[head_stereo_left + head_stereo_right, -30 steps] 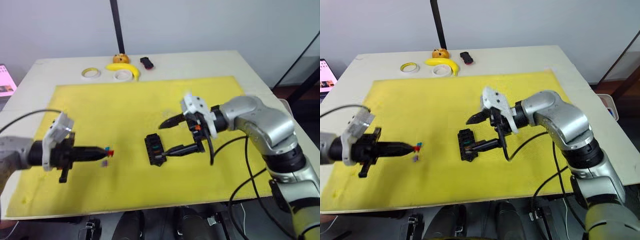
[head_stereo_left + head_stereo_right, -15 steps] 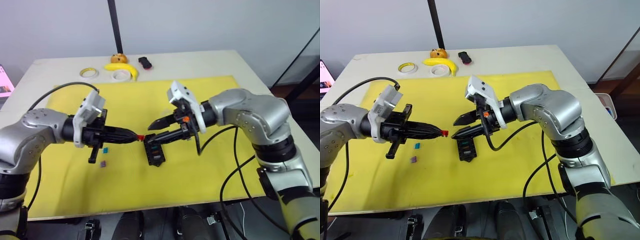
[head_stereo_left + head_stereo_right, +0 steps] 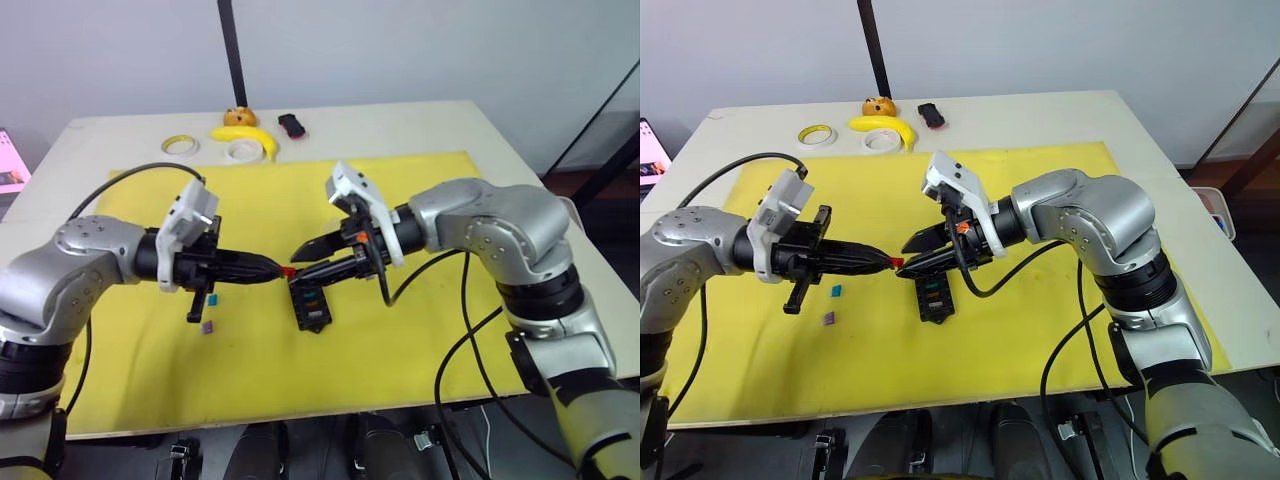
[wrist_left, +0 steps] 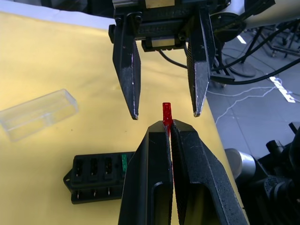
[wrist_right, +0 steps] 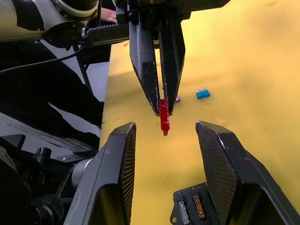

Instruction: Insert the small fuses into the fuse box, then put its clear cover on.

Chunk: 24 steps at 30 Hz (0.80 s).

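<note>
The red fuse point(image 4: 166, 113), pinched in the left gripper point(image 3: 277, 271), is being brought nearer between the right gripper's point(image 3: 906, 244) partly open fingers, just above the part-filled box point(image 3: 310, 300), with loose fuses and cover point(image 4: 38, 114) being left unplaced.

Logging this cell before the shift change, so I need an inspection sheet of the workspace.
Surface: yellow mat on pale table.
Job's things: black fuse box partly filled; red fuse held above it; teal fuse, purple fuse loose; clear cover off.
Clutter: two tape rolls, banana, black-and-red object.
Grippers: left gripper shut on red fuse; right gripper open around it.
Cables: black, along both arms.
Surroundings: black pole.
</note>
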Each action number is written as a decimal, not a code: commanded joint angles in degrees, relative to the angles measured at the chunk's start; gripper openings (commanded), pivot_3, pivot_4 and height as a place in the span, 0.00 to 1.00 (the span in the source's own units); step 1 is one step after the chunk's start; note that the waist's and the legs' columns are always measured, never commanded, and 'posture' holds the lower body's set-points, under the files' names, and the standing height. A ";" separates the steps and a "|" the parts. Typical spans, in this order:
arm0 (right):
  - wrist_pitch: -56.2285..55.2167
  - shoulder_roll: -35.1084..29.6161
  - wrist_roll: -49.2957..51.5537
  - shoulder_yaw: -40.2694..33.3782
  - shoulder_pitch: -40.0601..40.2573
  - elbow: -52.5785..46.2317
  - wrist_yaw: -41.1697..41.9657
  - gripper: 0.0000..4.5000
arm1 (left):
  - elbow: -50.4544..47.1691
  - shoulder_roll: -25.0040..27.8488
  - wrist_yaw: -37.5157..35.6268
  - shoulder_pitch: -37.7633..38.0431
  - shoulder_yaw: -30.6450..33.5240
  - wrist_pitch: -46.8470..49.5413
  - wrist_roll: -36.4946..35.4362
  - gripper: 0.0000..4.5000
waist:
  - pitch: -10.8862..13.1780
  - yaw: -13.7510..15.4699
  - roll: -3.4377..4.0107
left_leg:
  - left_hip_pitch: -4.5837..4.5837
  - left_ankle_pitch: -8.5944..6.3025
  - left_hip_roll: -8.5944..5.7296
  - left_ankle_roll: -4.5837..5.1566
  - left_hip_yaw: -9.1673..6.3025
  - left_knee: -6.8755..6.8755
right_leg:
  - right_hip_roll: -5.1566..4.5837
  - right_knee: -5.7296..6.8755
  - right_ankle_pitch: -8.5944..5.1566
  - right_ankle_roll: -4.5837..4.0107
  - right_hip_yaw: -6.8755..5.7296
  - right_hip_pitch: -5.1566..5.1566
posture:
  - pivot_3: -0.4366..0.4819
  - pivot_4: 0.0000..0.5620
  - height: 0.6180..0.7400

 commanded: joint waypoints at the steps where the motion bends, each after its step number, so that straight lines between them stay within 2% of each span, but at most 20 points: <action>1: -0.61 -0.13 0.99 -0.57 -1.57 -1.27 0.26 0.48 | -0.98 -0.11 0.53 -0.31 0.96 -1.04 0.00 0.00 | 0.00 -0.01 0.00 | 0.00 0.00 0.01 0.00 0.00 0.00 | 0.00 0.00 0.00 0.00 0.00 0.00 | 0.48 0.27 1.00; 4: -0.77 -0.07 1.00 -0.39 -1.75 -1.04 0.20 0.31 | -1.33 -0.28 1.01 0.32 0.88 -1.33 0.09 0.00 | 0.00 -0.01 0.00 | 0.00 0.00 0.00 0.00 0.00 0.00 | 0.00 0.00 0.00 0.00 0.00 0.00 | 0.48 0.27 1.00; 7: -0.67 0.29 1.26 -0.72 -1.97 -0.71 0.03 0.00 | -1.51 -0.24 1.12 0.83 0.82 -1.55 0.19 0.00 | 0.00 -0.01 0.00 | 0.00 0.00 0.01 0.00 0.00 0.00 | 0.00 0.00 0.00 0.00 0.00 0.00 | 0.48 0.27 1.00; 17: -1.15 0.06 0.84 -0.21 -2.21 -0.73 -0.12 0.00 | -1.21 0.73 1.48 1.26 -0.25 -1.44 1.40 0.00 | 0.00 -0.01 0.00 | 0.00 0.00 0.01 0.00 0.00 0.00 | 0.00 0.00 0.00 0.00 0.00 0.00 | 0.48 0.27 1.00; 20: -6.03 -1.97 -3.11 2.67 -1.62 -0.41 1.23 0.00 | -0.81 4.65 0.91 1.50 -1.51 1.57 2.66 0.20 | 0.00 -0.15 0.00 | 0.00 0.00 0.00 0.00 0.00 0.00 | 0.01 0.00 0.00 0.00 0.00 0.00 | 0.48 0.27 1.00; 24: -18.50 -4.59 -11.36 8.06 -0.60 2.66 5.00 0.00 | -0.15 7.30 0.77 3.91 -1.61 0.12 5.43 0.65 | 0.00 -0.16 0.01 | 0.00 0.00 -0.02 0.00 0.01 -0.01 | 0.03 -0.01 -0.01 0.01 -0.01 -0.01 | 0.48 0.27 1.00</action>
